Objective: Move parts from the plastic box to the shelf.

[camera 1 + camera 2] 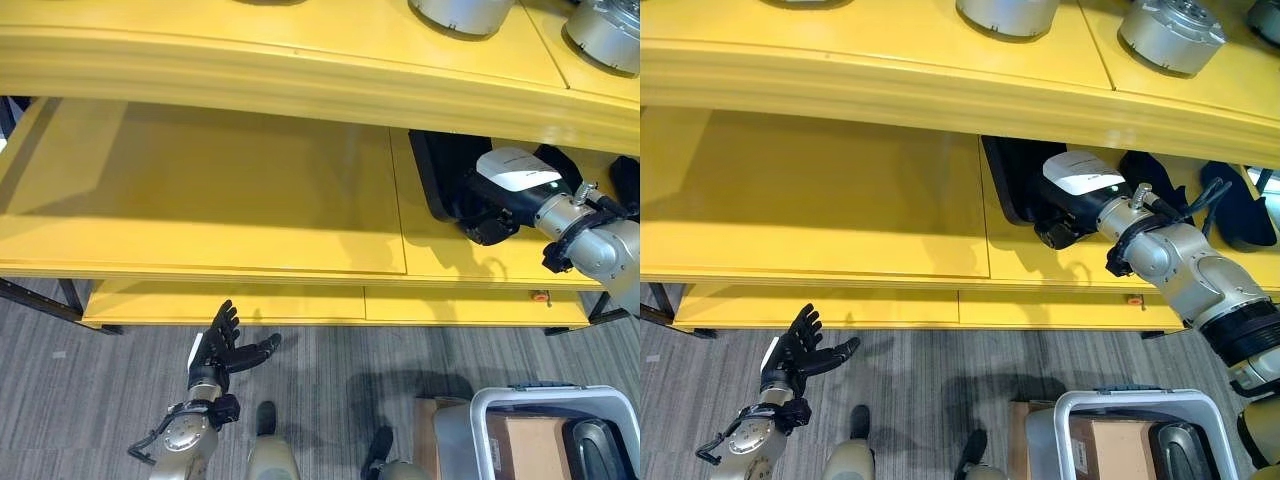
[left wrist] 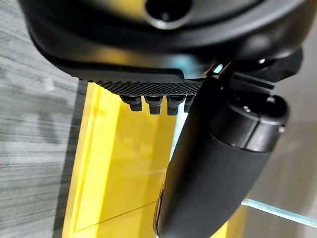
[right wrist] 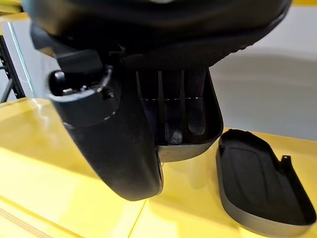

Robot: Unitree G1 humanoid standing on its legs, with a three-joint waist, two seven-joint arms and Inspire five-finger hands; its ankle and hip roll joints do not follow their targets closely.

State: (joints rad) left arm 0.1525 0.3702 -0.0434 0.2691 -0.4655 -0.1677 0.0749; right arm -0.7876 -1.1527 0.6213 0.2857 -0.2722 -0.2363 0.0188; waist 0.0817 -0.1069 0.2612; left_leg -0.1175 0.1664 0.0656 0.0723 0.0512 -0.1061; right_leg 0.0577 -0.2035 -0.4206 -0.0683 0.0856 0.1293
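My right hand (image 1: 497,203) reaches into the right bay of the yellow shelf's middle level (image 1: 200,205). It is shut on a black tray-shaped part (image 1: 434,170) that is held just above that level. In the right wrist view the fingers (image 3: 171,116) lie inside this part (image 3: 210,126) and the thumb (image 3: 116,148) sits against its outer wall. A second black part (image 3: 262,193) lies just beside it on the shelf. The white plastic box (image 1: 545,400) stands on the floor at the lower right with a dark part (image 1: 597,450) inside. My left hand (image 1: 222,345) hangs open, low over the floor.
Round silver parts (image 1: 462,12) (image 1: 606,32) stand on the top level. A further dark part (image 1: 1232,212) lies at the far right of the middle level. The left bay of that level is bare. A brown carton (image 1: 530,445) sits in the box.
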